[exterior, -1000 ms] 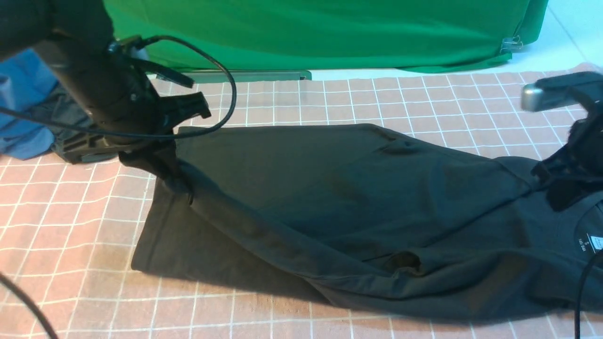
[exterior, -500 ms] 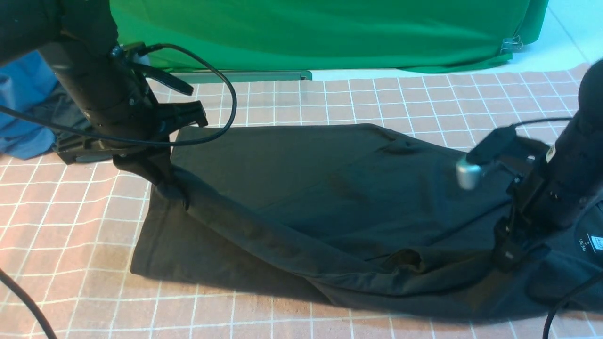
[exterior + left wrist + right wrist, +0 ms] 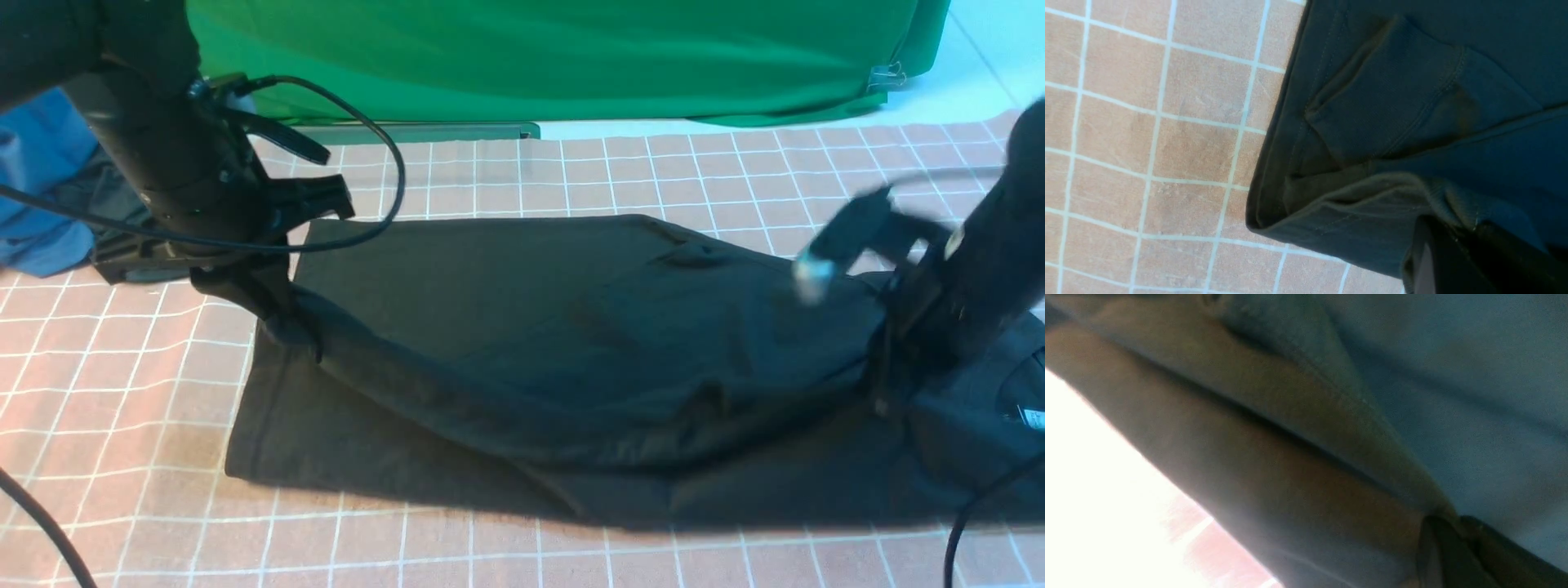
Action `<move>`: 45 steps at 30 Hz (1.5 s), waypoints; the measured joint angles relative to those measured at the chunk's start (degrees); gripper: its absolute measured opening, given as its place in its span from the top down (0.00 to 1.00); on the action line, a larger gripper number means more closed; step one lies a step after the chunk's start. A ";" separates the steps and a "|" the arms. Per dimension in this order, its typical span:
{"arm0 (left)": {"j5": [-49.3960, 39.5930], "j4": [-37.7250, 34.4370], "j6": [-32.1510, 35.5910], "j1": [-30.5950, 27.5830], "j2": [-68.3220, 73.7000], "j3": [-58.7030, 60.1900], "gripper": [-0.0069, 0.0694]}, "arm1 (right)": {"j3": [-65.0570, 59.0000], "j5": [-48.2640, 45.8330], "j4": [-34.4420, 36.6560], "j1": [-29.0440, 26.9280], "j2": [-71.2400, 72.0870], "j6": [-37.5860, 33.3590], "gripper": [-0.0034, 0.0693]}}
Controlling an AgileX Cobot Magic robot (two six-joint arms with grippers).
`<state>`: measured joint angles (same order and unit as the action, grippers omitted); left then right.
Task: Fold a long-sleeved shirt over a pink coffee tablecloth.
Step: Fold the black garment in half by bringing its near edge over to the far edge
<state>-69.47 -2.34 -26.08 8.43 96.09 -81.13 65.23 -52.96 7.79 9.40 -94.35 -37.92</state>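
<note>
Front view, left to right: blue garment (image 3: 41, 188) at 10 o'clock. Left claw (image 3: 282, 322) is at the shirt's 9 o'clock end. The shirt (image 3: 571, 343) lies lengthwise mid-frame on the tablecloth (image 3: 612, 171), with the green backdrop (image 3: 531, 57) at 12. Right claw (image 3: 886, 392) is at the 3 o'clock end and the neck label (image 3: 1033, 416) at the frame edge. The shirt's top layer hangs raised between the two claws; the bottom layer lies flat.

Front view hides both sets of tips in dark fabric, and the right arm is blurred.

Left wrist view fills that in. It shows the stitched hem corner (image 3: 1274, 204) flat on the pink grid with a folded cuff (image 3: 1392, 94) on top. Left claw (image 3: 1470, 241) is pressed together, pinching a raised fold of shirt.

Right wrist view is close and soft. Right claw (image 3: 1457, 535) is pinched on a ridge of shirt, and only a washed-out sliver of tablecloth shows.
</note>
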 joint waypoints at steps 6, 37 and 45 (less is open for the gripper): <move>3.93 -4.86 0.00 -4.78 0.13 0.00 0.87 | 4.75 0.40 0.26 -2.46 0.19 0.86 0.89; 27.03 -15.03 -2.16 -10.77 19.07 -7.01 0.87 | 15.55 25.99 0.90 -2.75 -20.46 5.46 0.82; 31.70 -14.30 -0.19 -10.77 20.19 -8.40 0.72 | 16.36 30.63 0.54 -2.75 -20.18 8.00 0.50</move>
<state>-37.78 -16.64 -26.27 -2.34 116.28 -89.52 81.59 -22.32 8.33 6.66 -114.53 -29.93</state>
